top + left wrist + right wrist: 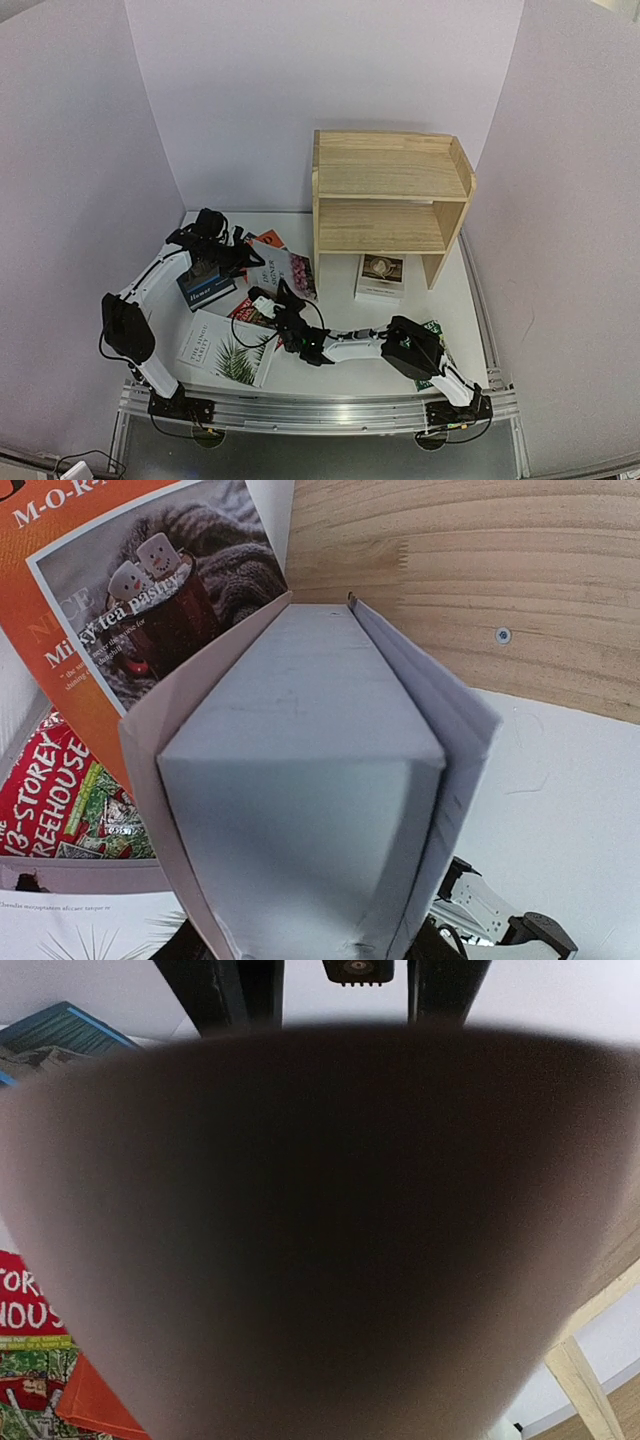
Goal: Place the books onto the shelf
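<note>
Nearest you, the white book with a palm-leaf cover (222, 352) lies flat on the white table (350, 378). A green book (433, 329) sits mostly hidden under your right arm (410, 350). Your right gripper (268, 303) reaches into the loose pile (283, 270) at centre left. Its wrist view is filled by a dark blur, so I cannot tell whether it has clamped on anything.

Your left gripper (215, 252) grasps a pale book near the dark blue "Humor" book (204, 288) at the pile's left edge. The orange mug-photo book (60, 600) and the red "Treehouse" book (50, 800) lie in that pile.

Farther back, a white book with a round picture (380, 277) lies on the table at the foot of the light wooden two-tier shelf (390, 165). Both tiers look bare, so I judge the task barely begun.
</note>
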`<move>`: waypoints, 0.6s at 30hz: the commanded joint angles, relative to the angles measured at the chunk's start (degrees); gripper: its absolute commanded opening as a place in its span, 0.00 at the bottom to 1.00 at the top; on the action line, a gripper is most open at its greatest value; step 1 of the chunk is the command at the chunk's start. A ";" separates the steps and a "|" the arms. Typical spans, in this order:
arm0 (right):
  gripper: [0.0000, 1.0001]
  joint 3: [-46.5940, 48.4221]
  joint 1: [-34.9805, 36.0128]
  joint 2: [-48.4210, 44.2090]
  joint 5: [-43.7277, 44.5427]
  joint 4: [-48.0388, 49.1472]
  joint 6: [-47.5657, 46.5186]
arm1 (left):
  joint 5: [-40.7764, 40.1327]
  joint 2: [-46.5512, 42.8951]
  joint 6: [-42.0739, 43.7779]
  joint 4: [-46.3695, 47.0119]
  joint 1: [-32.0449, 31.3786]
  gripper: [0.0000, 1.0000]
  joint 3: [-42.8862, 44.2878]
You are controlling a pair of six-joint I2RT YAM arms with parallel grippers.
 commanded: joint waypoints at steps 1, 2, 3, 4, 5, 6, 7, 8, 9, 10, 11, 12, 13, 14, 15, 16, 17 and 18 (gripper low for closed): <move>0.00 -1.60 -0.18 -6.27 3.35 6.25 1.05 | 0.27 -2.23 1.84 1.02 1.46 0.63 1.08; 0.00 -2.89 0.06 -7.94 3.14 6.20 1.64 | 0.77 -3.01 2.35 1.50 1.80 0.74 1.14; 0.00 -4.12 0.33 -9.80 2.74 5.91 2.37 | 1.04 -4.00 3.04 2.02 2.11 0.85 1.38; 0.00 -5.11 0.56 -11.43 2.08 4.82 3.43 | 0.96 -4.96 3.97 2.64 2.35 0.93 1.68; 0.00 -5.88 0.78 -13.16 1.26 2.95 4.66 | 0.75 -6.06 5.04 3.34 2.60 0.99 1.96; 0.00 -6.10 0.96 -15.17 0.06 -0.86 6.32 | 0.22 -7.51 6.42 4.29 2.86 1.00 2.21; 0.00 -5.91 0.99 -17.44 -2.09 -6.88 10.26 | -0.77 -9.59 7.88 5.82 3.25 1.00 2.22; 0.00 -5.62 0.99 -19.51 -4.15 -11.39 14.04 | -2.04 -11.47 8.76 7.57 3.87 1.00 1.93; 0.00 -5.21 0.99 -21.38 -6.21 -15.72 17.55 | -3.33 -13.46 9.55 9.59 4.61 1.00 1.50; 0.00 -4.44 0.99 -22.75 -8.32 -20.57 20.38 | -4.52 -15.92 10.43 12.22 5.54 1.00 0.91; 0.00 -3.55 0.99 -24.10 -10.34 -25.54 23.25 | -5.86 -18.38 11.38 14.94 6.44 1.00 0.33; 0.00 -1.39 0.99 -25.24 -11.56 -31.76 26.52 | -8.78 -20.79 12.93 18.52 7.11 1.00 -0.22; 0.00 0.03 0.93 -26.55 -12.49 -35.63 29.56 | -11.39 -22.93 15.17 21.23 7.40 1.00 -0.80; 0.00 1.32 0.86 -27.78 -13.73 -39.66 32.10 | -14.04 -25.26 17.41 24.22 7.56 1.00 -1.36; 0.00 2.36 0.80 -28.91 -15.24 -43.00 34.25 | -16.00 -27.40 19.25 27.17 7.62 1.00 -2.35; 0.00 3.31 0.75 -30.10 -16.59 -45.72 36.54 | -17.75 -29.37 21.11 29.82 7.69 1.00 -3.46; 0.00 4.82 0.50 -31.18 -17.49 -48.56 38.10 | -19.53 -31.36 22.37 32.25 7.66 1.00 -4.28; 0.00 6.37 0.27 -32.27 -18.24 -51.15 40.54 | -21.17 -33.13 23.39 34.29 7.67 1.00 -5.25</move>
